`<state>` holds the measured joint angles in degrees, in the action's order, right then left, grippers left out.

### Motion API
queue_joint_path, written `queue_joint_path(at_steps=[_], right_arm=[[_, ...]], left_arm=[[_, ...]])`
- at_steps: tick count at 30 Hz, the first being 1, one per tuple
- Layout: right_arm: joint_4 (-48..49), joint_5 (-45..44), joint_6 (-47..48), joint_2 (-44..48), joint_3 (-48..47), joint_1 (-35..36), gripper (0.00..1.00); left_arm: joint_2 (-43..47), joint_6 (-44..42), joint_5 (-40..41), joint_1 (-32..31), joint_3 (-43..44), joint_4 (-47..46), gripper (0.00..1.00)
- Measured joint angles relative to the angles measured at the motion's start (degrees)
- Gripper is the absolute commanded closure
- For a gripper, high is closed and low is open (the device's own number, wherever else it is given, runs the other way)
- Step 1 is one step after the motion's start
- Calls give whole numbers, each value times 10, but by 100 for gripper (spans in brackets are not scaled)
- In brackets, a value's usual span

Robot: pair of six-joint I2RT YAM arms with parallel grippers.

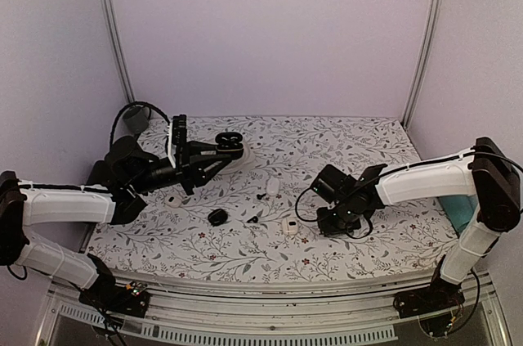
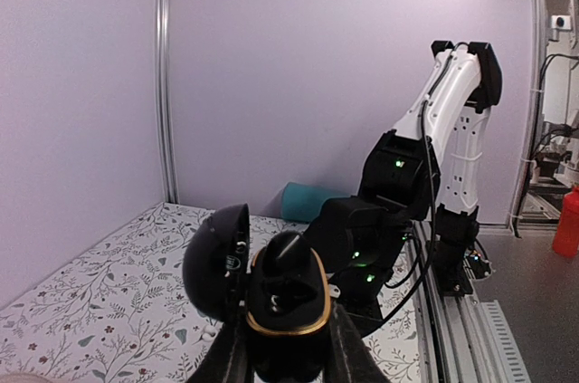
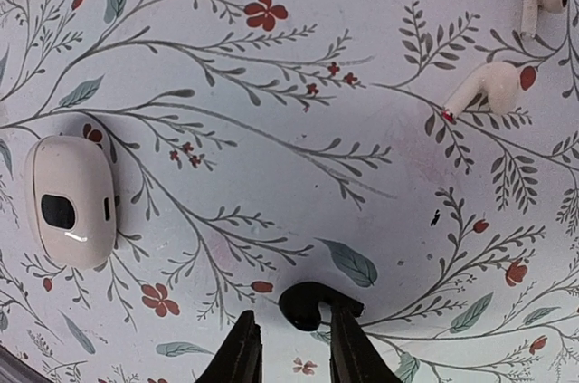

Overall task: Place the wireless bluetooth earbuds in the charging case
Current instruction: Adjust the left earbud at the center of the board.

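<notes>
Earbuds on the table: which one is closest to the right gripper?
The black earbud, right at the right gripper's fingertips. The two white earbuds lie far off, up by the picture's right edge.

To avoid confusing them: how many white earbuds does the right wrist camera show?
2. One white earbud lies near the top right corner, the other white earbud below-left of it. More may lie outside this view.

Bare tablecloth (image 3: 298, 157) rings the black earbud (image 3: 306, 303); white case (image 3: 71, 202) and white earbuds (image 3: 488, 89) lie well apart
</notes>
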<state>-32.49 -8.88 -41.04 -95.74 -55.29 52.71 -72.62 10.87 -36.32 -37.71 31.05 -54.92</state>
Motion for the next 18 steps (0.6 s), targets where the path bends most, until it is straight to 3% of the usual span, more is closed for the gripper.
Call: queue_joint_path(at_steps=[7,18], right_arm=[[9,17,-16,5,4,5,65],[38,47,-43,11,42,5,64]], left_arm=[[0,0,2,0,0,0,100],[0,0,8,0,0,0,100]])
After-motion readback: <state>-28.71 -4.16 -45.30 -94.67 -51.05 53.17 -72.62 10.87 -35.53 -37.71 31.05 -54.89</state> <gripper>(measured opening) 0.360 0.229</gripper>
